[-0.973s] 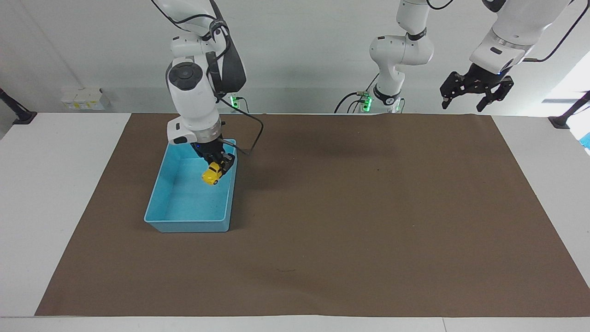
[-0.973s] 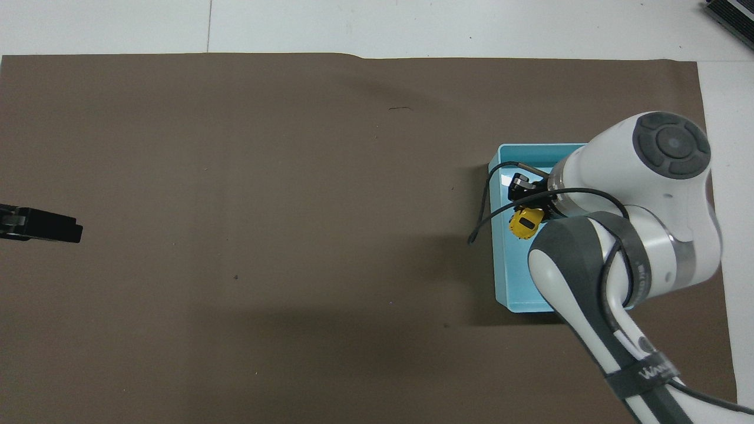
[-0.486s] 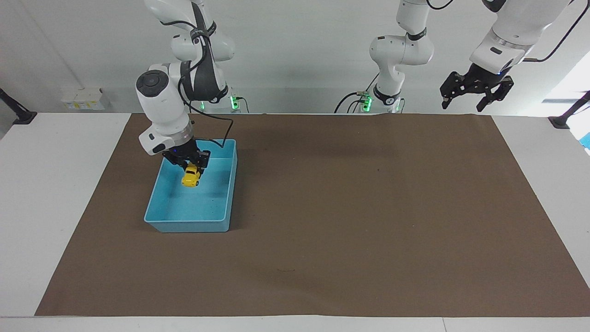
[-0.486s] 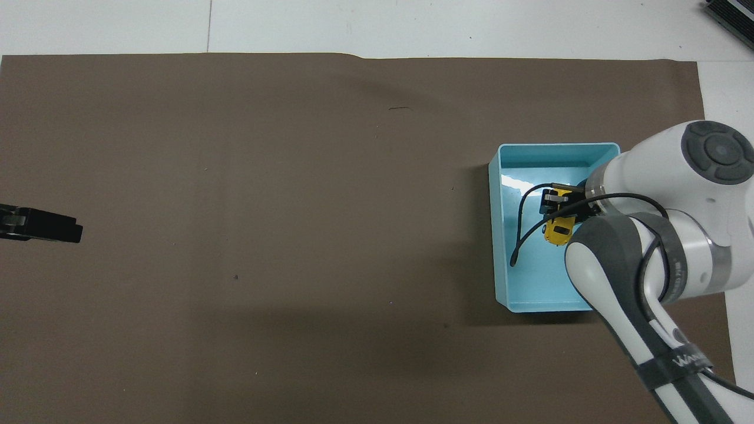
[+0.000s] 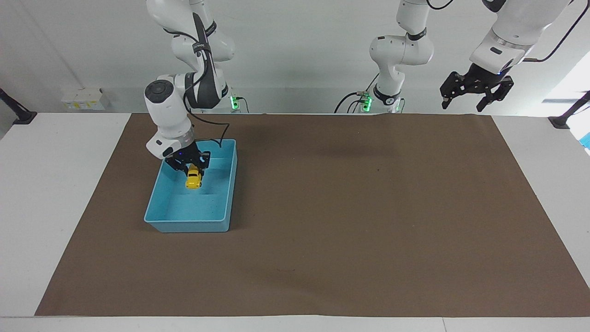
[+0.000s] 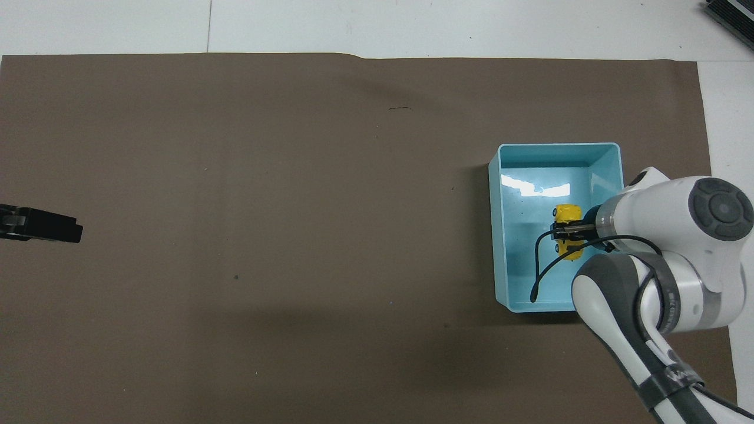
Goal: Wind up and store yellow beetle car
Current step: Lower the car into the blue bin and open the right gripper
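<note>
Since a second ago the right gripper (image 5: 191,169) has been carried from the bin's wall on the mat's middle side to over the middle of the bin, and lowered inside it, with the toy car (image 5: 193,178) turned so it now lies lengthwise along the bin. The car is still clamped between the closed fingers, gripped across its body, and it's seen hanging low inside the light blue bin (image 5: 157,210); whether its wheels are touching the floor of the bin can't be made out. From overhead the car (image 6: 568,238) is seen in the middle of the bin (image 6: 496,235), partly covered by the right gripper (image 6: 570,231) and the white wrist above it.

The bin is set on the brown mat (image 5: 350,221), at the right arm's end of the table (image 5: 55,193), well in from the mat's edge on the robots' side. A black cable (image 6: 539,271) is looped down from the right wrist over the bin's inside.

The left gripper (image 5: 476,90) hasn't been moved at all: it's parked up in the air over the mat's end on the left arm's side, about halfway along that edge, fingers spread wide with nothing between them. Only its dark tip (image 6: 41,224) is caught at the edge of the overhead view.
</note>
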